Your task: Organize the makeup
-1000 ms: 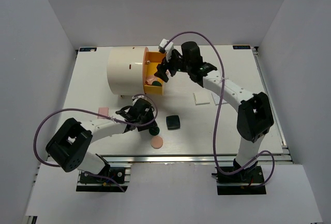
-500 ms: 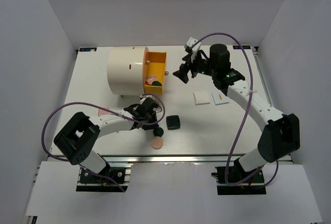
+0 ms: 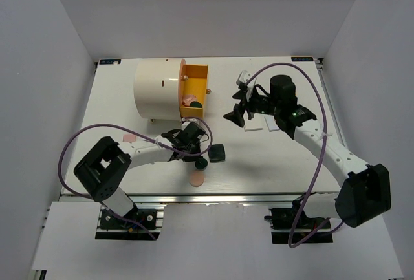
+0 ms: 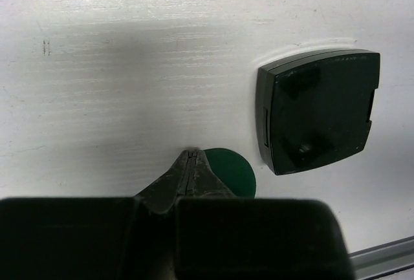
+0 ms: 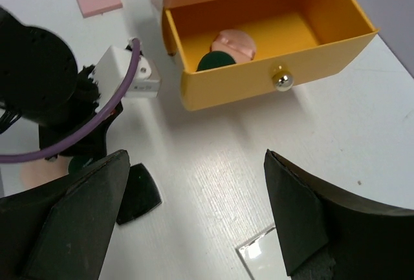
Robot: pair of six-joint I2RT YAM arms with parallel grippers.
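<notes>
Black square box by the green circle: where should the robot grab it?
Come straight down from above and pinch the black compact across two opposite straight sides. It lies flat on the table, low and closed, so nothing sticks up to hold, and its rounded corners would likely slip. The green disc sits close to one side, so mind it.

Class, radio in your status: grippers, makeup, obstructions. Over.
Left gripper shut, tips at green disc. Right gripper open, empty. Dark compact close beside disc.

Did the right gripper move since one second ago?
Yes. The right gripper left the orange drawer and came toward the near edge, by the white tiles.
</notes>
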